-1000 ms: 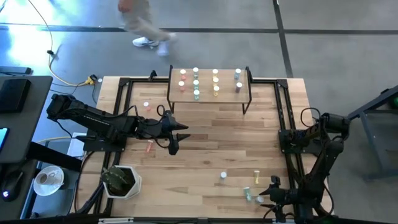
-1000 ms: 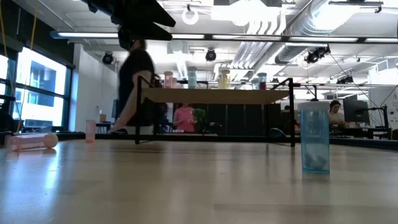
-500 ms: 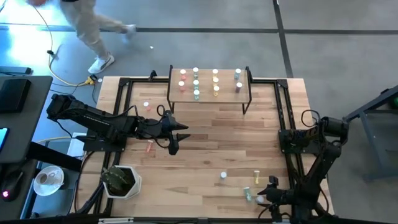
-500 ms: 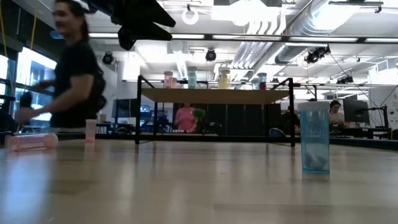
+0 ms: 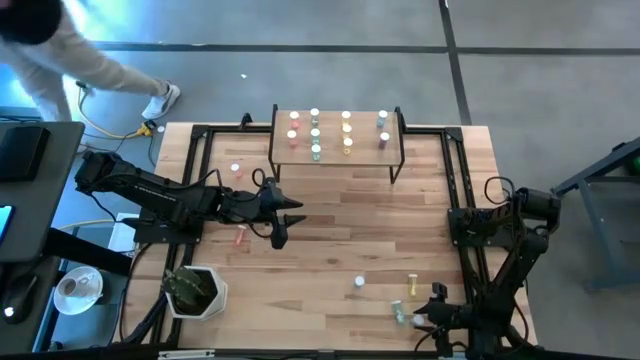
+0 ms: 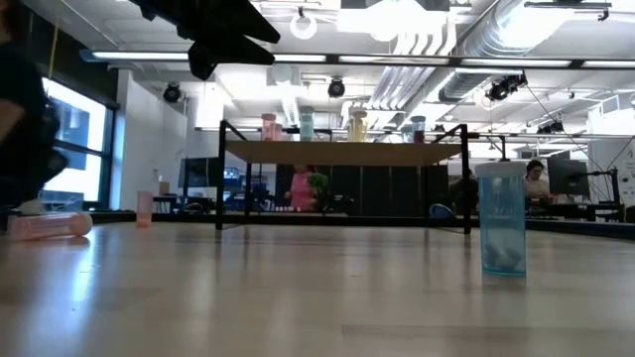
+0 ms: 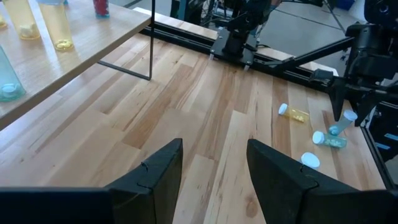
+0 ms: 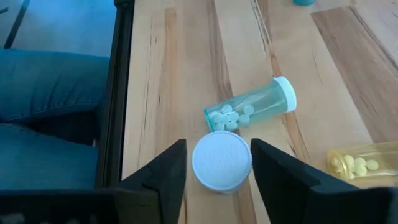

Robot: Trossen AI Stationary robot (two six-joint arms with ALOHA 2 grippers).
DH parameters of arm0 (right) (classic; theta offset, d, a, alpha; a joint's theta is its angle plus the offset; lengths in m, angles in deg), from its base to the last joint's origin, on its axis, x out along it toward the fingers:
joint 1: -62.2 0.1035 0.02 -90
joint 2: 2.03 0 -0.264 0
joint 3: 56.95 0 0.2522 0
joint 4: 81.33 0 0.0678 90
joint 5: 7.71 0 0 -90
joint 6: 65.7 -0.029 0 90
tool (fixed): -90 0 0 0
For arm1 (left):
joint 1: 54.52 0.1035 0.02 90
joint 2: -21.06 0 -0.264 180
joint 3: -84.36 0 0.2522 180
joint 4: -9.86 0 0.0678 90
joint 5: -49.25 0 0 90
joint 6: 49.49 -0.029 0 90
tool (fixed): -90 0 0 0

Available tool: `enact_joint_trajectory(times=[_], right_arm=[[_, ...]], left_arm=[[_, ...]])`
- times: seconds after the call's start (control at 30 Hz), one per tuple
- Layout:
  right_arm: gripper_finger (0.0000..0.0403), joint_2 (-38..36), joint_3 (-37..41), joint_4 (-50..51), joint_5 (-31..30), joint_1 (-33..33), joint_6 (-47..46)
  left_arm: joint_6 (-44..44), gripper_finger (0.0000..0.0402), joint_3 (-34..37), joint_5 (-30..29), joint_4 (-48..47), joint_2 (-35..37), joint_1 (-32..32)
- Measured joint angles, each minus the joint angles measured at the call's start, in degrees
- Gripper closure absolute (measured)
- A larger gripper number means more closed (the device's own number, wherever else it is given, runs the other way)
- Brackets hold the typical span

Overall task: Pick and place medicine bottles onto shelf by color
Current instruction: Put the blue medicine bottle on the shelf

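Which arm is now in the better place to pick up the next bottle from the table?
The right. Its hand already straddles an upright white-capped bottle near the lying green bottle. The left hand hangs open over bare table, nothing between its fingers.

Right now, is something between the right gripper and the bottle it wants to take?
Nothing visible. The right gripper has its open fingers on both sides of an upright white-capped bottle; a green bottle lies just beyond.

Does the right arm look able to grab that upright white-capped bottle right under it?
Probably yes: the right gripper hangs directly over the bottle, a finger on either side, nothing between.
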Motion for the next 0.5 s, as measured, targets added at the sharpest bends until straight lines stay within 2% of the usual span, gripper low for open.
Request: enact_joint_trajectory(times=[0.23,0.5], right_arm=[[0.0293,-0.02,0.0,-0.04,-0.13,0.02,0.0],[0.0301,-0.08,0.0,-0.04,-0.63,0.02,0.0]], left_arm=[[-0.04,0.0232,0.0,0.0,0.0,0.0,0.0],[-0.04,0.0231,0.0,0.0,0.0,0.0,0.02]])
